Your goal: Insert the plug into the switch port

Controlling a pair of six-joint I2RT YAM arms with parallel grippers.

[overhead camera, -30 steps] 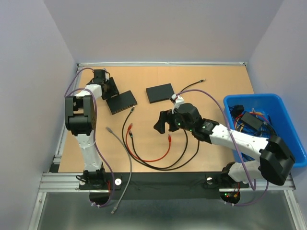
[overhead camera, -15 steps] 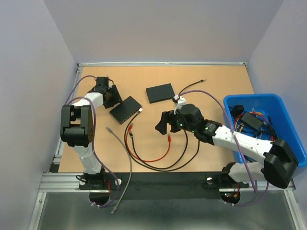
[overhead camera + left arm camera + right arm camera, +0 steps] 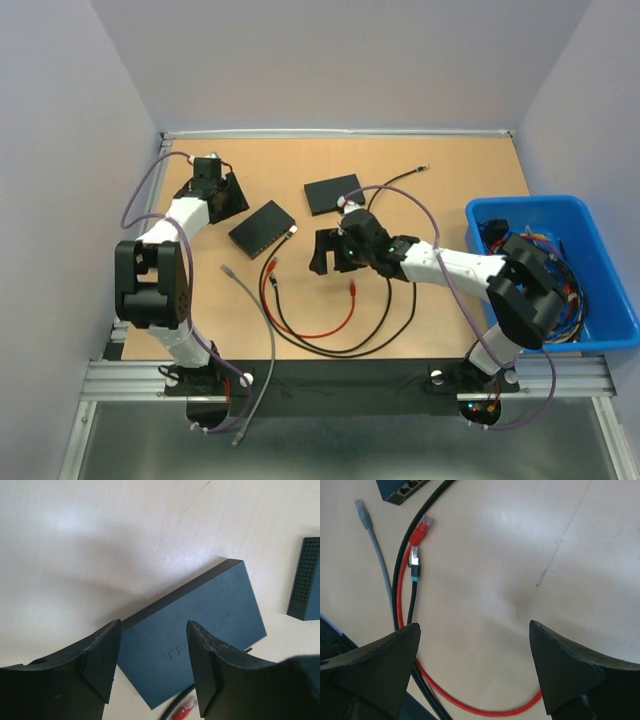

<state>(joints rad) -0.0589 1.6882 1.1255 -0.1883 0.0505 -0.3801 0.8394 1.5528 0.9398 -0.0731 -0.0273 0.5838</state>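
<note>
Right jaws spread, red plug (image 3: 422, 528) beyond

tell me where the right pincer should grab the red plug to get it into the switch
Grip the red plug at its rear, where the cable joins, with the right pincer coming straight down. It lies flat with its tip roughly toward the switch, so a top grasp across its narrow sides probably keeps the tip free. The black plug lies close behind, so keep the fingers narrow.
</note>
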